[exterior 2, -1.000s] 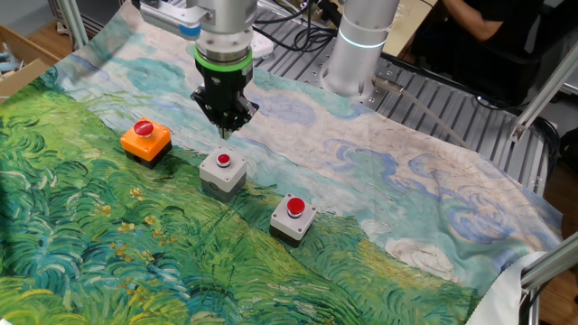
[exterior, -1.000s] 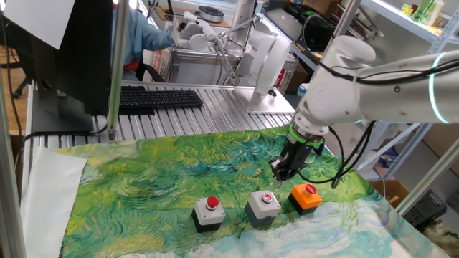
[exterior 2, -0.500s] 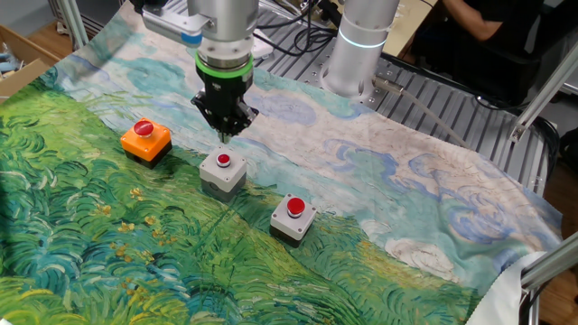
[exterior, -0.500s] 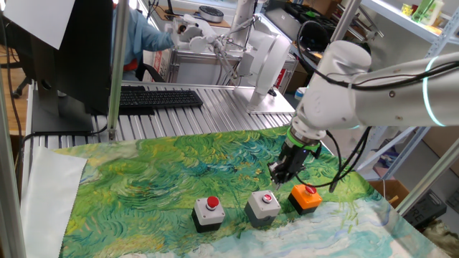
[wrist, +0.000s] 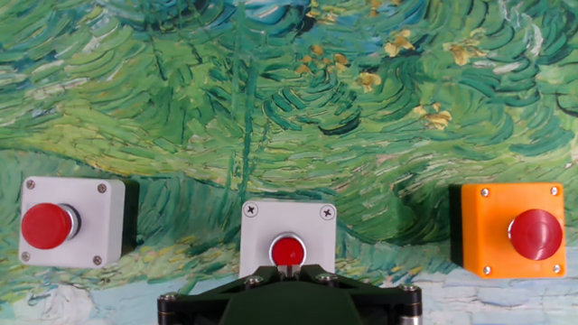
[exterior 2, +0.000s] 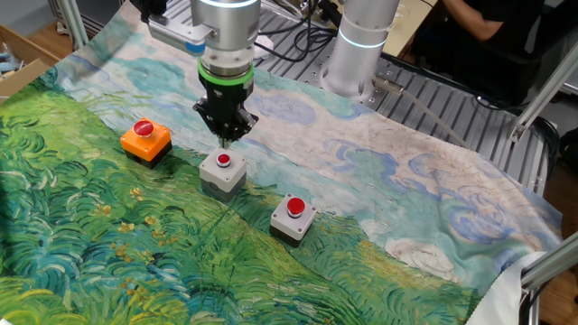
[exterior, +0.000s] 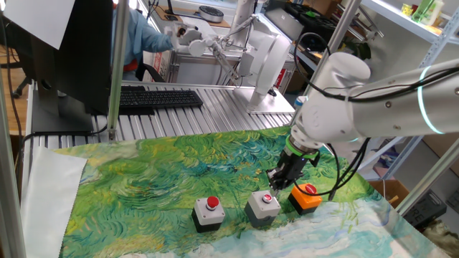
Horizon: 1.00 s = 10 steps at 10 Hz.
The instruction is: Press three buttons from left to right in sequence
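Note:
Three buttons stand in a row on the painted cloth. In the hand view, a grey unit with a red cap (wrist: pixel 70 222) is at the left, a grey one (wrist: pixel 287 237) is in the middle and an orange one (wrist: pixel 511 230) is at the right. My gripper (wrist: pixel 287 267) is shut, its fingertips together and pointing down. It hangs a little above the middle button's red cap (exterior 2: pixel 224 161), and the gripper (exterior 2: pixel 224 140) holds nothing. From the first fixed view the gripper (exterior: pixel 276 180) is just behind the middle button (exterior: pixel 263 206), between the left grey one (exterior: pixel 209 212) and the orange one (exterior: pixel 306 197).
The green and blue painted cloth (exterior: pixel 158 179) covers the front of the slatted metal table (exterior: pixel 215 107). A black keyboard (exterior: pixel 154 98) lies at the back, behind a metal post (exterior: pixel 115 72). The arm's white base (exterior 2: pixel 359 45) stands on the table near a person.
The gripper has come down toward the middle button, staying shut. The buttons have not moved.

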### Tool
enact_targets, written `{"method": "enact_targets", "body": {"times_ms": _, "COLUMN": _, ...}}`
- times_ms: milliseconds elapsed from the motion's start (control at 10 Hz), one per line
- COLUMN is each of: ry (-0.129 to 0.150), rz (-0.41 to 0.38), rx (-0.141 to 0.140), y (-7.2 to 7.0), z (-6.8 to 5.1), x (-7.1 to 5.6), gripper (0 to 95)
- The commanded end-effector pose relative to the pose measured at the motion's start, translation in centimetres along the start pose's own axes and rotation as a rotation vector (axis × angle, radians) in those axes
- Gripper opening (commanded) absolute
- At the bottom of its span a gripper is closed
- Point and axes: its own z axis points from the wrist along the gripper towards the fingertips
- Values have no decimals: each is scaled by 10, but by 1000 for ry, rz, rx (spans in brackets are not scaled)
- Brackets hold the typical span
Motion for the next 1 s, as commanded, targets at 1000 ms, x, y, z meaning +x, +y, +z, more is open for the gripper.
{"method": "enact_targets", "body": {"times_ms": 1000, "ry": -19, "rz": 5, "rx": 4, "y": -7, "z": 15, "x": -8, "gripper": 0}}
